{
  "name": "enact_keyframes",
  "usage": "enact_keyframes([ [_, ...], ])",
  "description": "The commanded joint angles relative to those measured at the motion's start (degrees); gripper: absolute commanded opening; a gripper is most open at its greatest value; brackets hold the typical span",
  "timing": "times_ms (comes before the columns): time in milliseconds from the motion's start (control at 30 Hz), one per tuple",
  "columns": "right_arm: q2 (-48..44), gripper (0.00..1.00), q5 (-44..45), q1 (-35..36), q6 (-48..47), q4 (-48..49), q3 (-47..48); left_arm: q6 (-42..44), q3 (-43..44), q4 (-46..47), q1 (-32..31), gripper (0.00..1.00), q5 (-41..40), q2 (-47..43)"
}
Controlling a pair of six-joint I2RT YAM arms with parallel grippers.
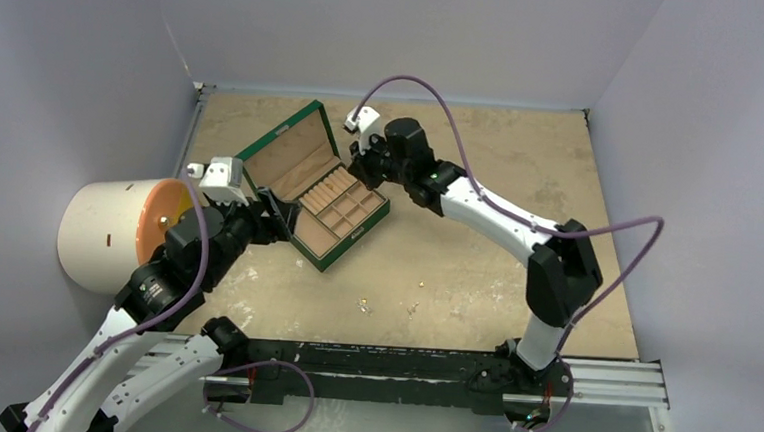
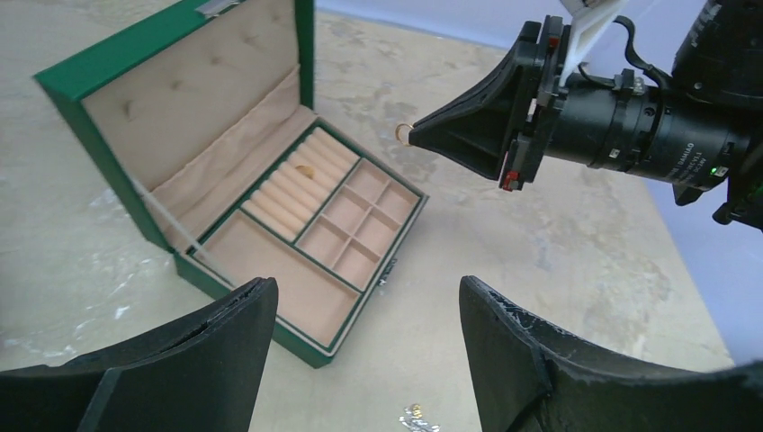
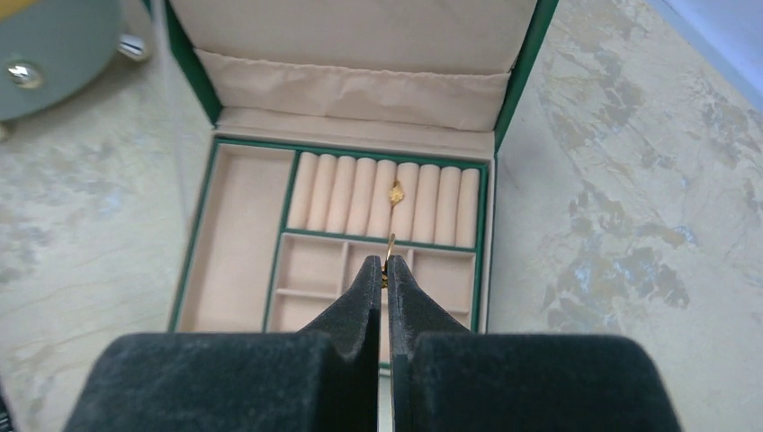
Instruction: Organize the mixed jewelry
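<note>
From above, three tiny jewelry pieces (image 1: 363, 303) lie loose on the tabletop (image 1: 521, 164), too small to identify; the green box (image 1: 320, 187) stands open. Left wrist view: left pincer (image 2: 367, 292) gapes wide, empty, a silvery cluster (image 2: 414, 416) cut off below. Right wrist view: right pincer (image 3: 385, 265) shut on one gold ring (image 3: 390, 247) (half hidden), over the box; one gold piece (image 3: 395, 192) sits among the ring rolls (image 3: 360, 193)

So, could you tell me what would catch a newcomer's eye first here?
The open green box at the back left of the table, with one gold piece in its ring rolls. Pointing at it, the right gripper is shut on a gold ring, while a few loose pieces lie in front of it.
</note>
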Motion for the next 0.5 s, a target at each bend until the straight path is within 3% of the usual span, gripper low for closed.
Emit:
enact_keyframes([
  [0, 5.45, 0.0, 2.65, -0.1, -5.38, -2.51, 7.24, 2.15, -1.22, -1.46, -0.05, 0.73, -6.35, -0.26],
  [467, 17.0, 0.0, -1.49, -0.01, -4.22, 1.4, 13.21, 3.38, -4.45, -0.29, -0.07, 0.73, -7.19, 0.08],
])
